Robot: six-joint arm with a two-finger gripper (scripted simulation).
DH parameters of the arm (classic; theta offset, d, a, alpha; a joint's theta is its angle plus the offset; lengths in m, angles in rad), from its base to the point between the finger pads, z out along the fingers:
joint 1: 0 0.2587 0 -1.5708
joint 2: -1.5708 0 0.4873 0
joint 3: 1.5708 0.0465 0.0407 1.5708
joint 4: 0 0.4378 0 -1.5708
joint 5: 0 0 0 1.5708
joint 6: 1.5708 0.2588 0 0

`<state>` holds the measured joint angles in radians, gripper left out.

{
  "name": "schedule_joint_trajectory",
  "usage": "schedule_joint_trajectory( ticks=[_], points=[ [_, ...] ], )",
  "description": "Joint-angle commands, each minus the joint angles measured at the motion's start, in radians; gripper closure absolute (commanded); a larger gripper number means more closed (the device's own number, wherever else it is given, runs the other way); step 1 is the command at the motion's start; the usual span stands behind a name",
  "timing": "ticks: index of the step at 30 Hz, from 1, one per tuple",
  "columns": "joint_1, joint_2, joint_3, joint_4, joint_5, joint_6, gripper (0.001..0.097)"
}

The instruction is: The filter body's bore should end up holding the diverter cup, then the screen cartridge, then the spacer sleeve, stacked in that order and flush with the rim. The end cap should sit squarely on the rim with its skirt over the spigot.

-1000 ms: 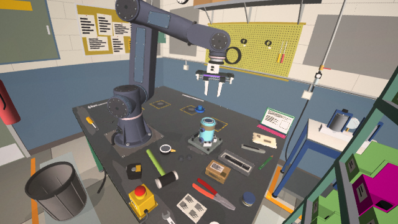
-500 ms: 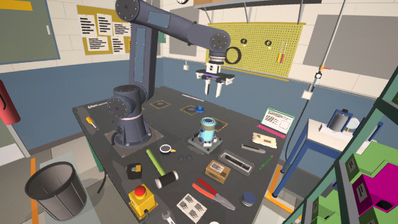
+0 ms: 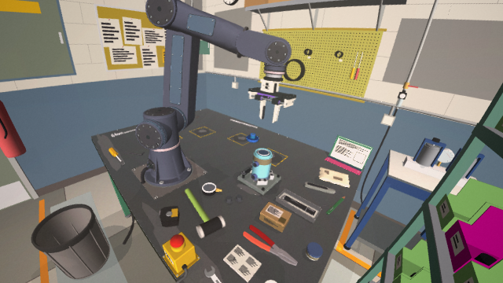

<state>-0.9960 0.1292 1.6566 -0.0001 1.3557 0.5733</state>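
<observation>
My gripper hangs high above the back of the bench, open and empty, above and a little right of the blue end cap, which rests on a yellow-outlined pad. The light-blue filter body stands upright on its grey fixture plate near the bench centre, lower and nearer than the gripper. Its bore is dark at the top with a tan ring at the rim; I cannot tell what is inside. Two other outlined pads look empty.
A green-handled mallet lies left of the fixture, with a round magnifier, a cardboard box, a grey tray, red pliers and a yellow stop button toward the front. The arm's base stands at left.
</observation>
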Motion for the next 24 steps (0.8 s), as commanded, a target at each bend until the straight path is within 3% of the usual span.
schedule_joint_trajectory(
  ticks=[1,7,14,24],
  points=[
    [0.004,-0.001,0.000,0.000,0.000,0.004,0.0446],
    [0.058,-0.003,0.002,0.000,0.000,0.059,0.0446],
    [0.211,0.007,-0.009,0.000,0.001,0.211,0.0446],
    [0.515,0.097,-0.118,0.000,0.020,0.516,0.0446]
  ],
)
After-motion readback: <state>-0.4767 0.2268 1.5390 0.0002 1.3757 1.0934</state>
